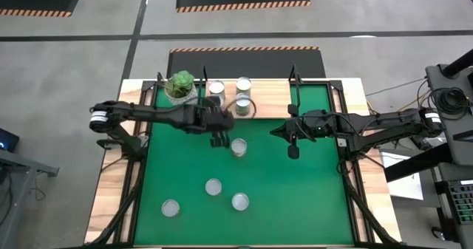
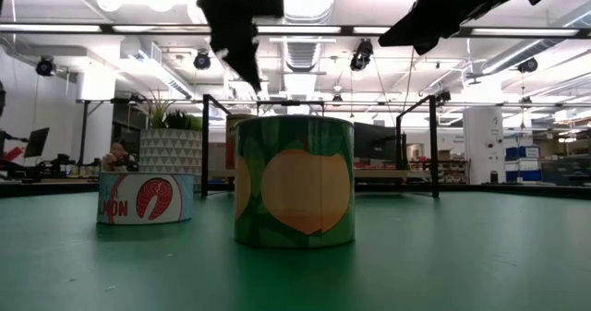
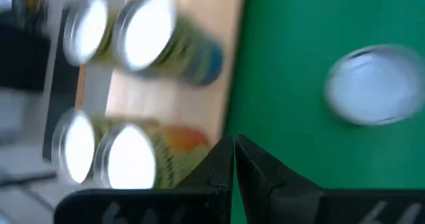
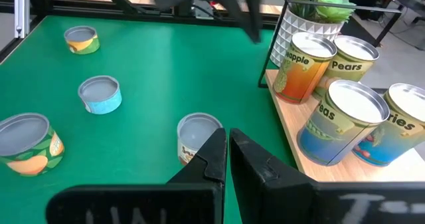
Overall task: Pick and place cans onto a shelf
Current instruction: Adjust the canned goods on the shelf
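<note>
Four cans (image 4: 345, 114) stand upright on the light-wood shelf (image 4: 292, 141) at the table's far edge, beside a potted plant (image 1: 180, 86). Four more cans rest on their bases on the green mat: one (image 1: 238, 147) mid-table and three (image 1: 213, 187) (image 1: 240, 201) (image 1: 171, 207) nearer the front. My left gripper (image 1: 219, 140) hangs shut and tipped downward above the mat, just left of the mid-table can (image 3: 375, 84), and holds nothing. My right gripper (image 1: 275, 133) is shut and hovers to the right of that can (image 4: 197, 136), holding nothing.
Thin black posts (image 1: 293, 83) rise at the shelf's ends. In the low view a tall can with a fruit label (image 2: 294, 182) and a flat salmon can (image 2: 145, 198) stand in the foreground. Bare mat lies to the right, under my right arm.
</note>
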Motion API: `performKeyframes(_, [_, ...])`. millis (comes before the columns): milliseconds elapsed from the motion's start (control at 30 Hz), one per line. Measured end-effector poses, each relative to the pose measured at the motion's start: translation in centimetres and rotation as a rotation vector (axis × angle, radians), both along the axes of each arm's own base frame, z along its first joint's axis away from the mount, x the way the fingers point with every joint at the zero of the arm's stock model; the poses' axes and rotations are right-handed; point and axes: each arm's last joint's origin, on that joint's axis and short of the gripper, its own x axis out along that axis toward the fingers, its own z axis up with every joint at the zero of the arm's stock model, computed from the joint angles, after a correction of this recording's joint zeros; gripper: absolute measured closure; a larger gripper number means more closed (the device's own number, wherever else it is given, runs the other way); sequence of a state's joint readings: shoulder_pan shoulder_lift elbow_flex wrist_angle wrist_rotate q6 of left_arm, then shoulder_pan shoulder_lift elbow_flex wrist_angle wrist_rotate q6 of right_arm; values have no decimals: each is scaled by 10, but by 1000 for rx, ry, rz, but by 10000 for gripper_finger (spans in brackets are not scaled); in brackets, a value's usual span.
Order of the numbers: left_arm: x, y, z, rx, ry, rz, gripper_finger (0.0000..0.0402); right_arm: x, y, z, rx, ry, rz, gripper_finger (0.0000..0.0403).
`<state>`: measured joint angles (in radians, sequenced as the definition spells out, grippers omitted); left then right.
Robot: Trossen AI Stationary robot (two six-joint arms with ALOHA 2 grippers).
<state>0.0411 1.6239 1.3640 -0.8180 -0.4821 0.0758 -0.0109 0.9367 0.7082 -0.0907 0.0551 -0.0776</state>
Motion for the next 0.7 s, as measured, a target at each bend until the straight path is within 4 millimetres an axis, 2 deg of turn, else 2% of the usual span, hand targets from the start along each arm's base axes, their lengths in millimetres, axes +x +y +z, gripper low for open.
performKeyframes(133, [-7,27,-15,-19,31,115,402,0,0,0,0,0,0,394])
performKeyframes(233, [-10,39,-27,-25,70,155,402,0,0,0,0,1,0,394])
performKeyframes(333, [-10,45,-35,-30,95,178,402,0,0,0,-1,1,0,394])
performKeyframes(700, [-9,60,-39,-23,93,221,402,0,0,0,-11,2,4,394])
